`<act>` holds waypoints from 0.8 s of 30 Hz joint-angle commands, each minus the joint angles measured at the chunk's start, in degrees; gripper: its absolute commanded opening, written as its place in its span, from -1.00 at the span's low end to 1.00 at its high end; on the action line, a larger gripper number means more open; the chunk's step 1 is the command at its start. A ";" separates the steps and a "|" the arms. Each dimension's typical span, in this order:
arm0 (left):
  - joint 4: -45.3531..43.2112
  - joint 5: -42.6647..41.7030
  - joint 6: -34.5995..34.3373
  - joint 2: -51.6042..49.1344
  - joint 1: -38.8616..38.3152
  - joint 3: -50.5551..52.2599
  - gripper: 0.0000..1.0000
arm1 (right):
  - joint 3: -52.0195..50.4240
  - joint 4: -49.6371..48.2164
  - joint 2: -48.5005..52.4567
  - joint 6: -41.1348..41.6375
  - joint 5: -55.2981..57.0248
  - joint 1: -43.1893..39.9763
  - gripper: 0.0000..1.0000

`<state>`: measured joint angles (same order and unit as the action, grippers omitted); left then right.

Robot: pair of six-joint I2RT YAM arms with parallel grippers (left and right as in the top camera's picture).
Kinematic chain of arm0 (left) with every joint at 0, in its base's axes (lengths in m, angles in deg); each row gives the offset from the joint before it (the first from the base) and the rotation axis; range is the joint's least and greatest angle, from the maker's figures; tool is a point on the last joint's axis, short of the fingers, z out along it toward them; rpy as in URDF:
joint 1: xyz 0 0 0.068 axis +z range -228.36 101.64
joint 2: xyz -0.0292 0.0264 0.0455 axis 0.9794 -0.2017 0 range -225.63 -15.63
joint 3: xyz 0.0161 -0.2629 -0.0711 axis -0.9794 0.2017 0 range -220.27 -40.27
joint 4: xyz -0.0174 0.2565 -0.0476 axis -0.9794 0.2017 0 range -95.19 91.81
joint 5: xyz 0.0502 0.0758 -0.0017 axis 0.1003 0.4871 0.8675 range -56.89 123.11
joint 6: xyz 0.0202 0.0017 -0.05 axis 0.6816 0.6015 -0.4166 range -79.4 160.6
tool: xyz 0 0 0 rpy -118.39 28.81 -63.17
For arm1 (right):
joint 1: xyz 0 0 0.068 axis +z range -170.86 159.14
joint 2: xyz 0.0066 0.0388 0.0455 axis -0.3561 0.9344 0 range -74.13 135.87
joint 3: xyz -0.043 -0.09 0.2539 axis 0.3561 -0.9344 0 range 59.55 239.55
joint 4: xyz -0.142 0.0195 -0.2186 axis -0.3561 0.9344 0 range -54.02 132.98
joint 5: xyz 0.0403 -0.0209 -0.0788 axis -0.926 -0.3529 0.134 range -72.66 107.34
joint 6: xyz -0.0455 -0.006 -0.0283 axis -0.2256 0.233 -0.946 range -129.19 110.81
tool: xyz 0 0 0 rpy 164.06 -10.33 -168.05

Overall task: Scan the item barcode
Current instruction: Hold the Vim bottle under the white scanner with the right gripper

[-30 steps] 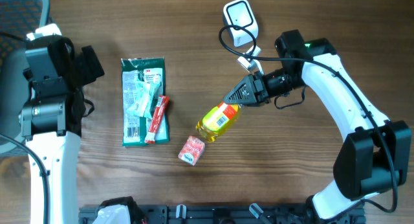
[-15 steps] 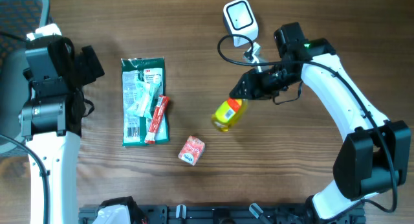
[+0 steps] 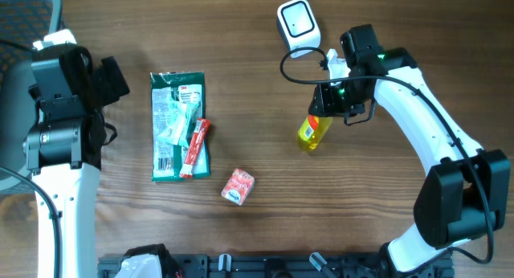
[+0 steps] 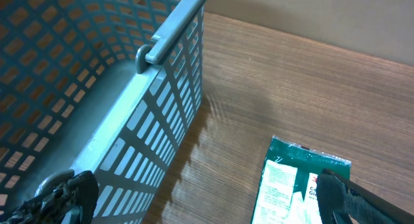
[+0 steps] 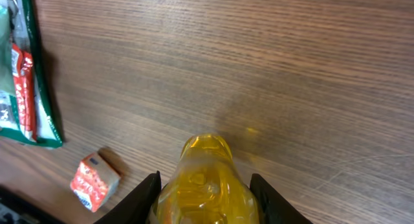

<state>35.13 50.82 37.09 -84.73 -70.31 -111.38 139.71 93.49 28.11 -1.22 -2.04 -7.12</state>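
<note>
The right hand is partly closed on the yellow bottle, one finger on each side of its body. In the wrist view the bottle sticks out straight ahead between the fingers. It hangs over the desk, just below the white scanner and well right of the green packet, the red stick pack and the small red box. The left hand is spread wide and holds nothing, beside the blue basket.
</note>
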 commanded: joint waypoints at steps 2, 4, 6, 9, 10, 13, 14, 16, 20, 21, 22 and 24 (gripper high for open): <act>-0.13 -0.28 0.11 -0.07 0.33 -0.22 1.00 | -0.20 -1.68 -1.38 1.05 6.67 0.20 -0.70; -0.13 -0.28 0.11 -0.07 0.33 -0.22 1.00 | -0.20 -2.93 -1.38 1.07 7.67 0.17 -0.72; -0.13 -0.28 0.11 -0.07 0.33 -0.22 1.00 | -0.20 -3.26 -1.38 1.07 7.61 0.17 -0.72; -0.13 -0.28 0.11 -0.07 0.33 -0.22 1.00 | -0.20 -5.16 -1.38 1.07 7.56 0.17 -0.91; -0.13 -0.28 0.11 -0.07 0.33 -0.22 1.00 | -0.20 -5.66 -1.38 1.05 7.58 0.17 -0.91; -0.13 -0.28 0.11 -0.07 0.33 -0.22 1.00 | 1.20 -6.49 -1.42 -0.81 7.63 0.17 -0.91; -0.13 -0.28 0.11 -0.07 0.33 -0.22 1.00 | 2.71 -5.79 -1.42 -1.73 7.61 0.17 -0.91; -0.13 -0.28 0.11 -0.07 0.33 -0.22 1.00 | 7.02 -3.37 -1.42 -2.71 7.61 0.20 -0.91; -0.13 -0.28 0.11 -0.07 0.33 -0.22 1.00 | 18.75 3.93 -1.42 -7.23 7.65 0.20 -0.91; -0.13 -0.28 0.11 -0.07 0.33 -0.22 1.00 | 21.73 5.81 -1.42 -8.04 7.67 0.20 -0.91; -0.13 -0.28 0.11 -0.07 0.33 -0.22 1.00 | 24.44 7.19 -1.31 -8.02 8.28 0.20 -0.91; -0.13 -0.28 0.11 -0.07 0.33 -0.22 1.00 | 31.67 10.45 -1.31 -8.02 10.38 0.20 -0.92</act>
<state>35.13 50.82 37.09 -84.75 -70.31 -111.36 162.66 101.49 28.07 -7.03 5.90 -7.12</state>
